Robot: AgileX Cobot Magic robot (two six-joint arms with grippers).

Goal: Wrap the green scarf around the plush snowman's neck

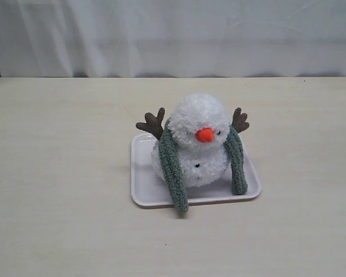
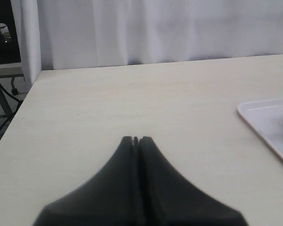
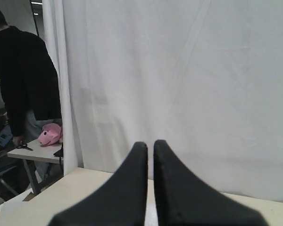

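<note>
Snowman: the plush snowman (image 1: 197, 138) sits upright on a white tray (image 1: 139, 179) in the middle of the table (image 1: 57, 173). Its orange nose (image 1: 205, 135) points to the near side, and its brown twig arms (image 1: 153, 123) stick up on either side of the head.
Scarf: the green scarf (image 1: 172, 164) runs down both sides of the snowman. The stretch behind it is hidden. The two ends hang apart at the front. The left end crosses the tray's near rim and its tip reaches the table. The right end stops on the tray.
Neck: the front of the neck (image 1: 191, 149) shows bare white fluff between the two strands.
Left gripper: my left gripper (image 2: 136, 139) has its jaws pressed together and holds nothing. It is over bare table, with a corner of the tray near.
Right gripper: my right gripper (image 3: 150, 143) is closed and empty, raised and facing the white curtain (image 3: 179, 70).
Background: past the curtain's edge, a person (image 3: 19, 80) in black stands at a side table with a pink plush toy (image 3: 51, 133).
</note>
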